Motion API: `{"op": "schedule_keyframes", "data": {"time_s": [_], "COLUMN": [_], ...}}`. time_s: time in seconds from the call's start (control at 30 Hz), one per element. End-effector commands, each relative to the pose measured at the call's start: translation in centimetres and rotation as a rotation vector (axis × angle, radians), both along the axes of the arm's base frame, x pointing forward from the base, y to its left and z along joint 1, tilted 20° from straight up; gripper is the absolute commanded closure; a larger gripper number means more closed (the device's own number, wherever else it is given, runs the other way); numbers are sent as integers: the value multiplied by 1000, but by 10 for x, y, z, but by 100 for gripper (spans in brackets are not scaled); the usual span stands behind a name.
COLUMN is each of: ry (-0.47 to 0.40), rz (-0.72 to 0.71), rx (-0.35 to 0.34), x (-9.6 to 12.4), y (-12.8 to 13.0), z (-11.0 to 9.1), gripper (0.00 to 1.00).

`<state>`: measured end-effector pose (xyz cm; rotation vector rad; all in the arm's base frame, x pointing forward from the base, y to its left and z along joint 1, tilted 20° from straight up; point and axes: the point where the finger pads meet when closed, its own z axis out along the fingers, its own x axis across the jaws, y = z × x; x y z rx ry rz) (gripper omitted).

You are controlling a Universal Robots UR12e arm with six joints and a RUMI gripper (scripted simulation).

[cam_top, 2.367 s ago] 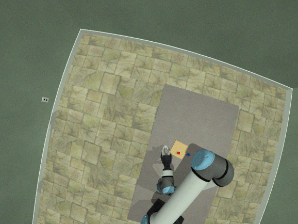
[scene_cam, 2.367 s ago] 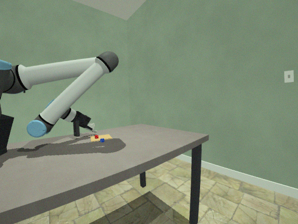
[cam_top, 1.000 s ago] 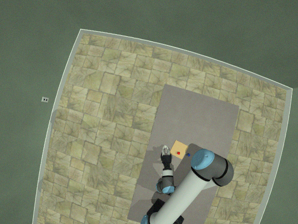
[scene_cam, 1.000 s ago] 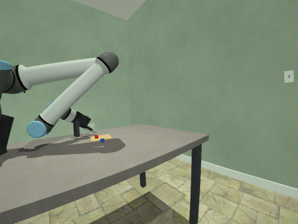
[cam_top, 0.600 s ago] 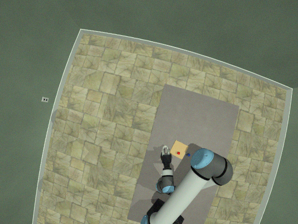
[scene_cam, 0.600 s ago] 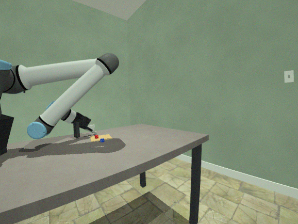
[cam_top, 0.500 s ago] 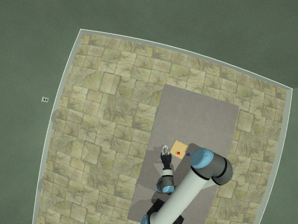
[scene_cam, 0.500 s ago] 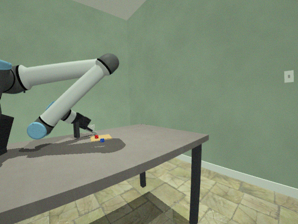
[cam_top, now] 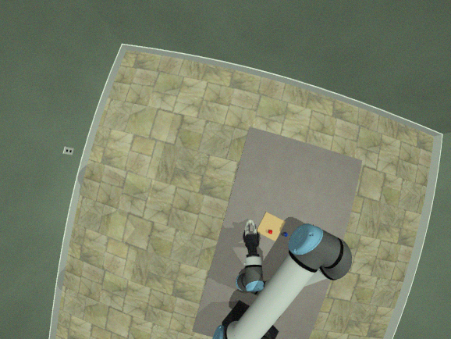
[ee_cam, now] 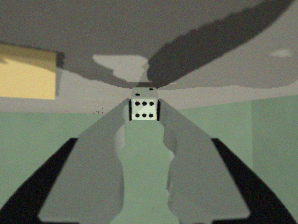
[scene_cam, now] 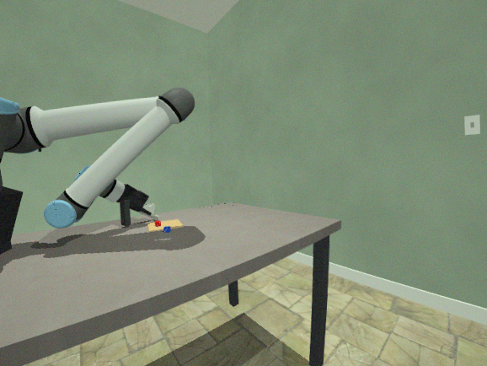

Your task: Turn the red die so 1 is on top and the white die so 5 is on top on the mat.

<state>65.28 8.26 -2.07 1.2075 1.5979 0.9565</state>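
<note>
My gripper (ee_cam: 144, 100) (cam_top: 250, 225) (scene_cam: 150, 209) is shut on the white die (ee_cam: 144, 108), held above the table just left of the mat. In the wrist view the die shows a face with six pips toward the camera. The red die (cam_top: 270, 231) (scene_cam: 157, 223) sits on the orange mat (cam_top: 275, 223) (scene_cam: 174, 223) (ee_cam: 25, 72). The blue die (cam_top: 285, 234) (scene_cam: 167, 229) lies on the table right at the mat's edge, off the mat.
The grey table (cam_top: 304, 176) (scene_cam: 236, 244) carries everything. The robot's arm (cam_top: 296, 269) (scene_cam: 122, 156) reaches over the table's near side and casts a shadow across it. Tiled floor surrounds the table.
</note>
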Motion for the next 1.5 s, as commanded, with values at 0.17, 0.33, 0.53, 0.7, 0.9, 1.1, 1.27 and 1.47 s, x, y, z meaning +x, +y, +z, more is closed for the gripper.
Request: {"op": "schedule_keyframes", "data": {"time_s": [0.17, 0.33, 0.53, 0.7, 0.9, 1.1, 1.27, 1.47], "ry": [0, 0, 0, 0, 0, 0, 0, 0], "rz": [0, 0, 0, 0, 0, 0, 0, 0], "rx": [0, 0, 0, 0, 0, 0, 0, 0], "x": [0, 0, 0, 0, 0, 0, 0, 0], "y": [0, 0, 0, 0, 0, 0, 0, 0], "z": [0, 0, 0, 0, 0, 0, 0, 0], "gripper": [97, 97, 97, 97, 90, 83, 79, 79]}}
